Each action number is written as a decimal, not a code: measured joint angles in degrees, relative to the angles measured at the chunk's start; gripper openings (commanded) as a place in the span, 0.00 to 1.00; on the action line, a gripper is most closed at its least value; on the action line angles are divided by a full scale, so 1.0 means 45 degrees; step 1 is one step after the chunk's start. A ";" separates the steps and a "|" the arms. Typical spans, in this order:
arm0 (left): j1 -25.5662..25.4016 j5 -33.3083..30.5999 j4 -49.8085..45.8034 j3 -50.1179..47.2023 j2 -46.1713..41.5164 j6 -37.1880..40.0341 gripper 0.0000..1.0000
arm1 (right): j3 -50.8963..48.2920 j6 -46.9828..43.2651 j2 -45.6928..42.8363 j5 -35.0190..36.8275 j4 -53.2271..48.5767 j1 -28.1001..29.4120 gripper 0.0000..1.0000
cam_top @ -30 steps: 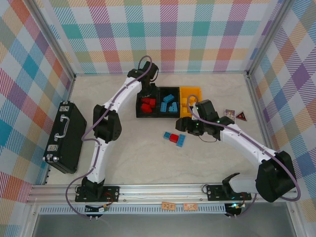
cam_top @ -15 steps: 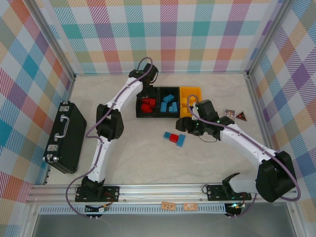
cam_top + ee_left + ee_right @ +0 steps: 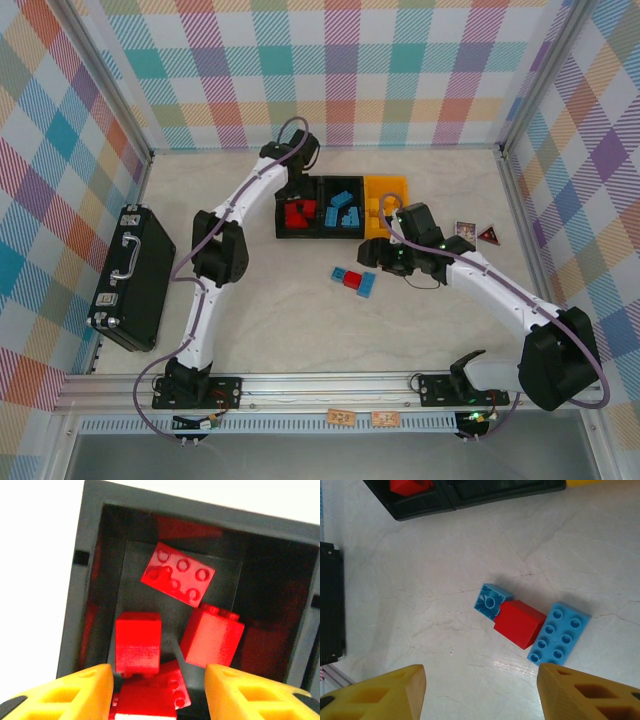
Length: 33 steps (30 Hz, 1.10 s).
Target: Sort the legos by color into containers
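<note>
Bricks lie sorted in the row of three joined containers (image 3: 320, 236) at the far middle of the table (image 3: 250, 320): red legos (image 3: 297, 213) in the left black bin, blue legos (image 3: 342, 210) in the middle black one, with the yellow-orange bin (image 3: 398, 185) at the right end. The left gripper (image 3: 157, 675) hangs right over the red bin (image 3: 80, 605), its yellow fingers (image 3: 82, 690) standing apart. Five red bricks lie below it. A studs-up brick (image 3: 177, 574) sits toward the far wall, and a low brick (image 3: 150, 695) shows between the fingertips. Whether a finger touches that one is hard to tell at the picture's edge, but it seems to rest in the bin rather than in a grip. The right gripper (image 3: 481, 672) hovers over bare table, jaws wide and nothing in them. Just beyond it three loose legos touch in a short line: a small blue brick (image 3: 490, 601), a red brick (image 3: 519, 624) in the middle, and an oblong blue brick (image 3: 559, 633) with eight studs up. A large black case (image 3: 132, 275) lies well apart at the table's left edge.
</note>
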 measured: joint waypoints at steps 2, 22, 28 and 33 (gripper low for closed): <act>-0.0073 0.0146 0.0253 -0.0865 -0.0738 0.0005 0.51 | 0.0000 -0.0189 0.0058 0.0117 -0.0151 0.0010 0.61; -0.0588 0.3959 0.4755 -1.3993 -1.0380 -0.0729 0.56 | 0.1399 -0.4886 0.3249 0.1258 -0.0398 0.0986 0.64; -0.0588 0.4138 0.5197 -1.6184 -1.1953 -0.1394 0.56 | 0.1428 -0.5969 0.4274 0.1545 0.0311 0.1156 0.64; -0.0588 0.4080 0.5197 -1.6869 -1.2356 -0.1651 0.57 | 0.1642 -0.6465 0.4896 0.1481 0.0607 0.1297 0.64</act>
